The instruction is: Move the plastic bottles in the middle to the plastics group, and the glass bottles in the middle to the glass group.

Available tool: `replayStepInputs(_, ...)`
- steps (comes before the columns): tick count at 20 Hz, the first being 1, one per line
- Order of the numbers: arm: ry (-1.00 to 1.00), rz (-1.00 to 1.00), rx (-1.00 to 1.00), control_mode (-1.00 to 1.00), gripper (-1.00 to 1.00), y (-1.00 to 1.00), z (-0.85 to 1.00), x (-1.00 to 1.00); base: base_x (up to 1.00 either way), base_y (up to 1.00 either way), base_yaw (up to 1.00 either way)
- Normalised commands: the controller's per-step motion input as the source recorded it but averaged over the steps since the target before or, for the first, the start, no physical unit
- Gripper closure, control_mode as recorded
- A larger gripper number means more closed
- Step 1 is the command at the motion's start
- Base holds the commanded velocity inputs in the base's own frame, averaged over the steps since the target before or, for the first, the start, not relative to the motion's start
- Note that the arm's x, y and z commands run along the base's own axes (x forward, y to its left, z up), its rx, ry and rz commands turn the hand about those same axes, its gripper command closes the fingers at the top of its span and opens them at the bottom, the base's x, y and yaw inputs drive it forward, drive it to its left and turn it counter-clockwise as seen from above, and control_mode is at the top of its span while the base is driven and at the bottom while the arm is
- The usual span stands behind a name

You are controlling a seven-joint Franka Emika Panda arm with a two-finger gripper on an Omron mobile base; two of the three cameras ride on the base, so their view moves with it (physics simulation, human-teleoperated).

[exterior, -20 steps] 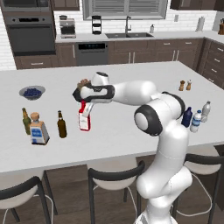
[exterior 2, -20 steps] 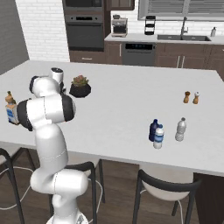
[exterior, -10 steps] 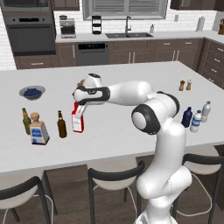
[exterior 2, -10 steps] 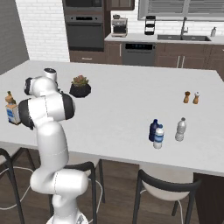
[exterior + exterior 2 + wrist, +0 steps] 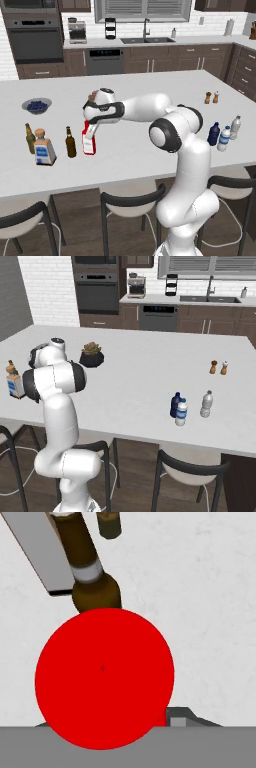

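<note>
Red flat-sided bottle [image 5: 89,142] is gripped at its upper body by the jaws of the gripper [image 5: 92,128], standing on the white worktop [image 5: 150,90] just beside the brown beer bottle [image 5: 70,143], near the square clear bottle [image 5: 44,148].

Even, bright, diffuse rendered light in all views, with no single visible source; the white stone island counter [image 5: 150,150] reads pale and flat, without glare; shadows beneath the bottles are faint and soft; both base views are slightly soft and low in detail; in the hand view the round red bottle cap [image 5: 104,677] is a flat, unshaded disc, edges mildly blurred.
</note>
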Motion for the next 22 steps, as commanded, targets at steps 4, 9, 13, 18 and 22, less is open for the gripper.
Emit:
replayStepInputs(4,0.0,0.0,0.0,-1.0,1.0,0.02,-0.32,0.0,0.0,0.0,0.0)
replayStepInputs(9,0.0,0.0,0.0,-1.0,1.0,0.02,-0.19,0.0,0.0,0.0,0.0)
replayStepInputs(13,0.0,0.0,0.0,-1.0,1.0,0.07,-0.07,0.0,0.0,0.0,0.0)
replayStepInputs(18,0.0,0.0,0.0,-1.0,1.0,0.05,0.0,0.0,0.0,0.0,0.0)
replayStepInputs(22,0.0,0.0,0.0,-1.0,1.0,0.03,0.0,0.0,0.0,0.0,0.0)
